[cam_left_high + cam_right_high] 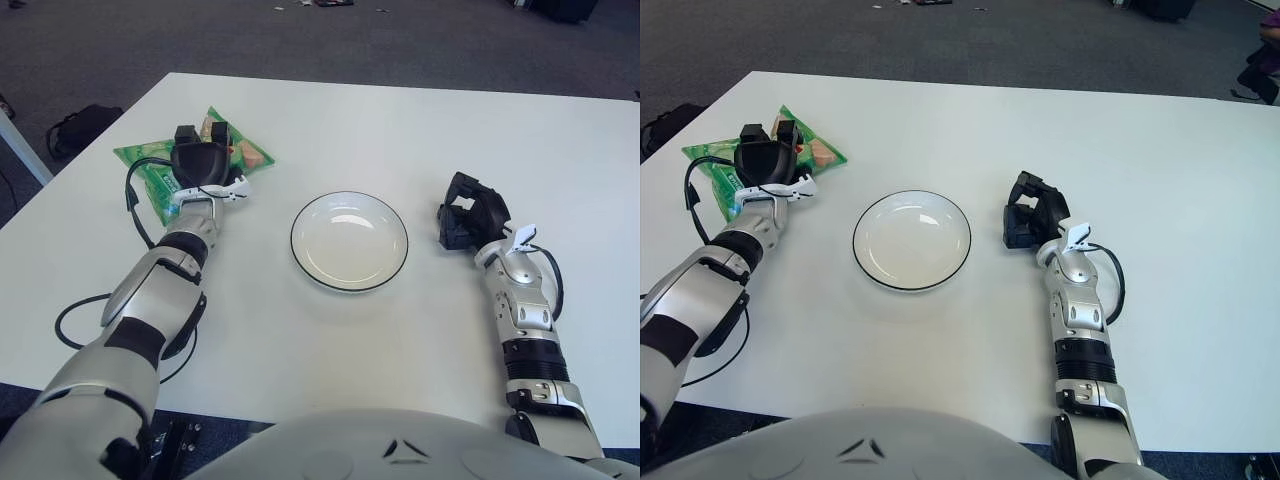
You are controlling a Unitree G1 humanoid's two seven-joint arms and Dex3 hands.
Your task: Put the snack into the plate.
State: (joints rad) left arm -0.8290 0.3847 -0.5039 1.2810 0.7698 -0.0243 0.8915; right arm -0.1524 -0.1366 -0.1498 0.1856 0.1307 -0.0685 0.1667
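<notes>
White table (pixel 330 120), on which are set a white plate (pixel 349 240), well right of the left hand (pixel 202 165), whose fingers are curled down over a green snack bag (pixel 150 178), and a right hand (pixel 470 215), loosely curled, nothing held.

Green snack bag (pixel 160 172), black-rimmed white plate (pixel 349 240)

Both head-mounted eyes look forward and down at the same white table (pixel 330 340), seemingly slightly offset sideways.
</notes>
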